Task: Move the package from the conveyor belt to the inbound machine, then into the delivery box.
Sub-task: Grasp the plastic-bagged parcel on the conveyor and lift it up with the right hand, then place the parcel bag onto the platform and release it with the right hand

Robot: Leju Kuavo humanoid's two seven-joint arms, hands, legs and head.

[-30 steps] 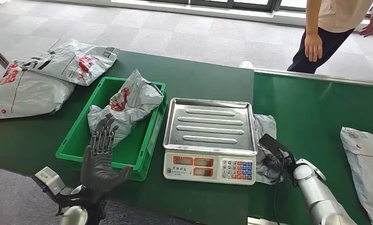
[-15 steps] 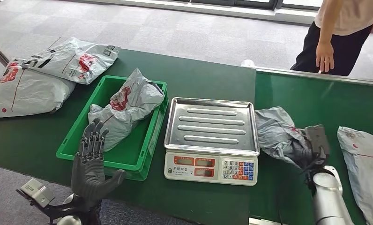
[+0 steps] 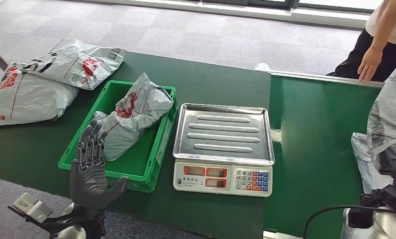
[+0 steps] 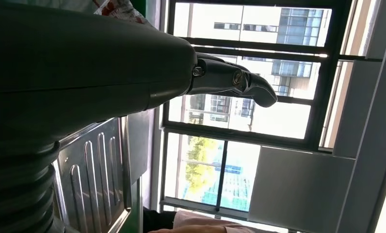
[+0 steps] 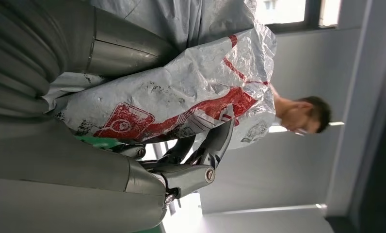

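Two packages [image 3: 42,79] lie on the surface at far left, beyond the green box [image 3: 86,164], and one more package [image 3: 131,119] already rests inside that box. The left robot hand [image 3: 90,169] hovers at the box's near edge, fingers spread and straight, holding nothing; its wrist view shows one finger [image 4: 230,80] against the windows. The scale [image 3: 223,149], judged to be the inbound machine, stands just right of the box with its steel tray bare, so the weighing step is not yet done for the package in hand. On the belt [image 3: 315,134], right of the scale, another package [image 3: 365,164] lies near the picture's edge, partly covered. The right robot hand [image 5: 181,165] grips a grey package with red print [image 5: 181,97], lifted clear of the belt; in the head view it hangs at the far right [image 3: 390,119].

By this judgement the pick is made, while placing on the scale and the move into the box remain.

Much is hidden: the right robot hand is cut off at the head view's corner, the held package runs off the edge, and its label cannot be read. A person [image 3: 380,45] stands beyond the belt, mostly out of frame.
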